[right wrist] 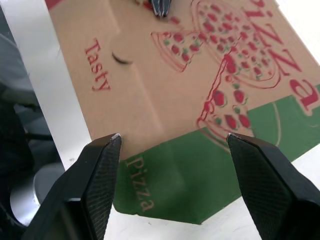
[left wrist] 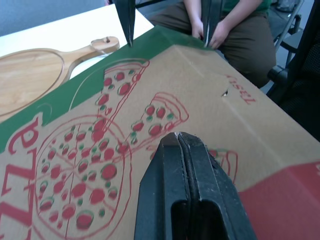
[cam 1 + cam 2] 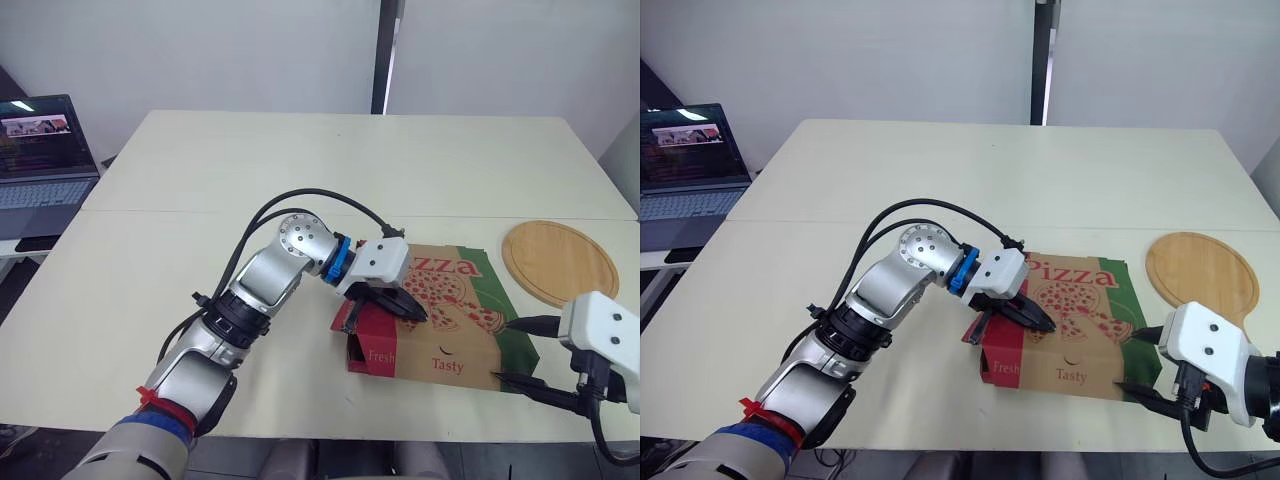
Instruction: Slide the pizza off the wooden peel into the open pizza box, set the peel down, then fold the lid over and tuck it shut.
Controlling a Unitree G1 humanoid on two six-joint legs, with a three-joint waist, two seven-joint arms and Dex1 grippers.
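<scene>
The pizza box point(image 3: 455, 325) lies at the table's front right with its printed lid folded down over it. My left gripper point(image 3: 415, 312) is shut, its tips resting on the lid near the box's left side; in the left wrist view the closed fingertips point(image 2: 178, 142) lie on the pizza print. My right gripper point(image 3: 505, 350) stands open at the box's front right corner, its fingers point(image 1: 100, 165) spread either side of the green corner flap point(image 1: 185, 180). The round wooden peel point(image 3: 558, 262) lies flat and bare on the table, behind and to the right of the box.
A laptop point(image 3: 40, 150) stands open on a side surface at the far left. The table's front edge point(image 3: 400, 438) runs just below the box. A seated person point(image 2: 225, 25) shows in the left wrist view beyond that edge.
</scene>
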